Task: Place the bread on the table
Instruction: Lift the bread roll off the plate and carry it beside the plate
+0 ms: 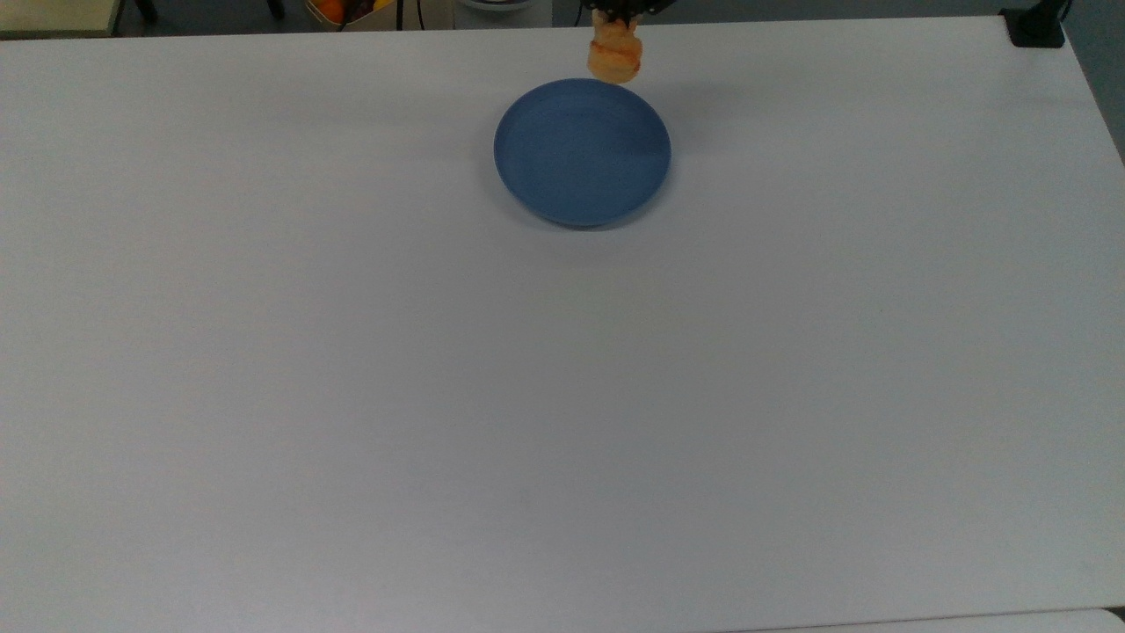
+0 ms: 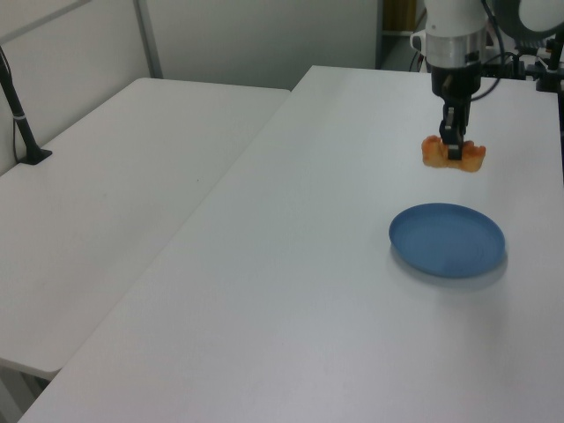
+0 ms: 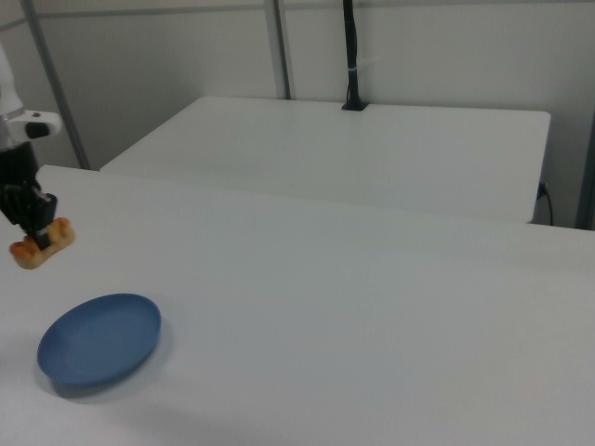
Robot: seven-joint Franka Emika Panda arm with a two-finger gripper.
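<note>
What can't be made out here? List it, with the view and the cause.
- Tool in the top view: cut off by the upper edge.
- Middle of the bread in the left view: covered by the tool.
- Arm in the right view: cut off by the right view's left edge, above the tool.

The white table (image 1: 562, 396) is lying open on nearly every side, so a gripper could be passing freely across it. The blue plate (image 1: 582, 151) is sitting near the top view's upper edge as the one low obstacle, with a second table (image 3: 372, 149) standing just beside.
</note>
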